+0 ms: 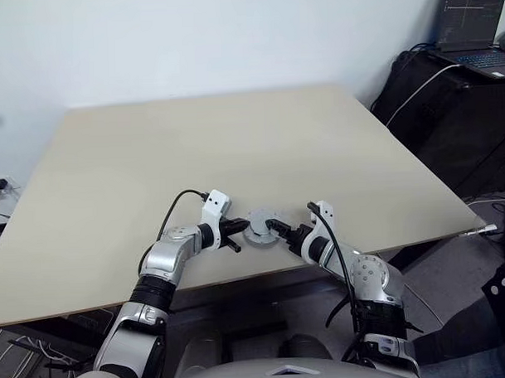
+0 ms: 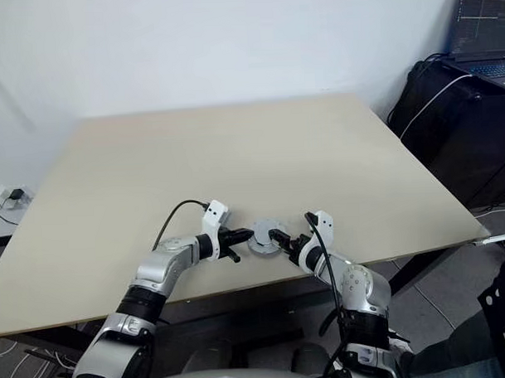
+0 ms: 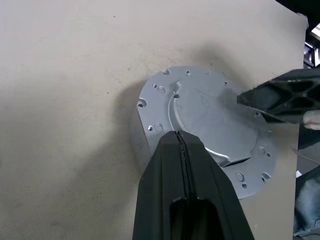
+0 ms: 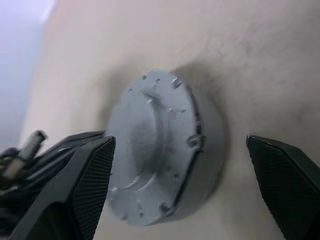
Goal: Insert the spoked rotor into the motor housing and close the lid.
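Observation:
The lid (image 3: 210, 117), a light-grey disc with small holes round its rim, lies plain face up on the motor housing (image 4: 207, 165), whose grey wall shows beneath it. The pair stands on the table near its front edge (image 1: 262, 226). My left gripper (image 3: 178, 137) is shut, its tips resting against the lid's near edge. Coming in from the other side, my right gripper (image 4: 179, 145) is open, its wide-spread fingers (image 4: 95, 170) astride the lid and housing without visibly touching them. The spoked rotor is hidden.
The beige table (image 1: 234, 140) stretches far beyond the parts, and its front edge (image 1: 239, 276) runs just under both wrists. A laptop (image 1: 475, 24) sits on a black case (image 1: 449, 107) at the back right, off the table.

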{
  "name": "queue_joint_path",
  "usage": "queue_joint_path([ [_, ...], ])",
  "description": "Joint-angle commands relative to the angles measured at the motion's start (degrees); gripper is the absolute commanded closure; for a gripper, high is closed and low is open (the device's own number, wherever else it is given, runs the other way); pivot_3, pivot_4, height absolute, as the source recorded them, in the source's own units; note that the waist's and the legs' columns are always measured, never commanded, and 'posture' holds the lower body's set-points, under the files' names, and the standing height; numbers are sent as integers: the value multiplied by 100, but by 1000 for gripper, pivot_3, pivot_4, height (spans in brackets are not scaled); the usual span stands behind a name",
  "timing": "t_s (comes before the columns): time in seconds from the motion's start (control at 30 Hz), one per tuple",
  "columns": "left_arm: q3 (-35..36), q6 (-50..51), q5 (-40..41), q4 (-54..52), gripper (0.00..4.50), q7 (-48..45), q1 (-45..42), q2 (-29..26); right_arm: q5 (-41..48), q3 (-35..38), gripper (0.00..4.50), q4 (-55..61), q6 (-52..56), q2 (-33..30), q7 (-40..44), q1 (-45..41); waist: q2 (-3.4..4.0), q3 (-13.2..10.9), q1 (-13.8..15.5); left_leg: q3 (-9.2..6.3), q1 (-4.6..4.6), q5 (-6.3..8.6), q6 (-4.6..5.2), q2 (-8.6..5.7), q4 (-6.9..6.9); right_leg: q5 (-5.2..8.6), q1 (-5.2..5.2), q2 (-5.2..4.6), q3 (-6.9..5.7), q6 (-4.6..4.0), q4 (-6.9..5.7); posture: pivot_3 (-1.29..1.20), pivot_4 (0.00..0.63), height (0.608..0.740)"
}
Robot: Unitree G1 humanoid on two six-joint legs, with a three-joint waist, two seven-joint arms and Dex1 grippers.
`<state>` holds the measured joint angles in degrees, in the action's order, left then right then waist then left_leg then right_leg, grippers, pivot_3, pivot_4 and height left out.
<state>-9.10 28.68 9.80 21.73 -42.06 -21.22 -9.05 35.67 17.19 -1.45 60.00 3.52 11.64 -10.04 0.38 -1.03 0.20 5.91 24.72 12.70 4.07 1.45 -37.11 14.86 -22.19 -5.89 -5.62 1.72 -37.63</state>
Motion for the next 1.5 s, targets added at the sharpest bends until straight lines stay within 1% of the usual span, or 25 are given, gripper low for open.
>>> queue_joint_path([
  [0.03, -112, 131, 4, -38, 4500, 3, 87, 37, 681, 190, 37, -44, 289, 438, 91, -214, 1, 0, 0, 0, 1, 0, 0, 0, 0, 0, 0, 0, 0, 0, 0, 0, 0, 740],
  [0.13, -120, 139, 16, -52, 4500, 9, 95, 22, 1077, 236, 37, -70, 489, 470, 135, -225, 1, 0, -19, 0, 2, 1, 1, 0, 0, 0, -1, -1, 1, 0, 0, 0, 0, 740],
  [0.37, -140, 143, 22, -48, 4500, 20, 98, 14, 1479, 362, 37, -593, 576, 515, 127, -376, 2, -2, -80, 1, 1, 1, 1, 0, 0, -1, -2, 1, 2, 3, 0, 0, 0, 740],
  [0.6, -127, 141, 12, -52, 4500, 25, 141, 9, 1545, 323, 37, -740, 527, 510, 132, -390, 3, -2, -92, 1, -1, 1, 1, 2, 1, -1, -2, 3, 3, 4, -1, 0, 0, 740],
  [0.7, -125, 148, 11, -62, 4500, 33, 150, 14, 1571, 364, 651, -741, 473, 522, 83, -382, 4, -3, -92, 1, 0, 1, 1, 2, 0, -1, -2, 3, 4, 4, 0, 0, 0, 740],
  [0.87, -129, 156, 12, -79, 4500, 44, 174, 25, 1604, 336, 2205, -626, 616, 425, 34, -258, 13, -7, -85, 3, 10, 1, 1, 1, 2, -2, -16, 2, 7, 4, -1, 0, 0, 740],
  [0.9, -128, 155, 9, -77, 4500, 45, 178, 27, 1619, 324, 2334, -597, 652, 402, 19, -222, 13, -7, -79, 3, 9, 1, 1, 2, 3, -2, -15, 2, 7, 3, -1, 0, 0, 740],
  [0.93, -127, 153, 6, -77, 4500, 45, 182, 29, 1635, 311, 2386, -566, 685, 382, 5, -183, 13, -7, -78, 3, 11, 1, 1, 2, 3, -2, -15, 2, 6, 3, -1, 0, 0, 740],
  [1.27, -50, 71, 21, -92, 4500, 85, 226, 47, 1717, 366, 2392, -417, 743, 388, -237, 109, 15, -6, -75, 5, 13, 3, 4, -1, 3, -2, -16, -4, 6, 4, 2, 0, 0, 740],
  [1.33, 134, -106, 105, -289, 4500, 265, 272, 137, 1763, 370, 2392, -388, 709, 409, -272, 143, 17, -7, -76, 5, 13, 3, 5, -1, 4, -2, -16, -4, 6, 4, 3, 0, 0, 740],
  [1.43, 633, -539, 210, -635, 4500, 957, 349, 428, 1850, 405, 2393, -362, 634, 426, -279, 198, 16, -8, -74, 6, 25, 5, 8, -2, 4, -3, -24, -7, 7, 6, 6, 0, 0, 740],
  [1.5, 999, -650, 380, -900, 4500, 1336, 420, 613, 1904, 422, 2393, -345, 598, 439, -285, 227, 15, -10, -77, 5, 45, 5, 9, -2, 2, -13, -43, -8, 7, 21, 7, 0, 0, 740],
])
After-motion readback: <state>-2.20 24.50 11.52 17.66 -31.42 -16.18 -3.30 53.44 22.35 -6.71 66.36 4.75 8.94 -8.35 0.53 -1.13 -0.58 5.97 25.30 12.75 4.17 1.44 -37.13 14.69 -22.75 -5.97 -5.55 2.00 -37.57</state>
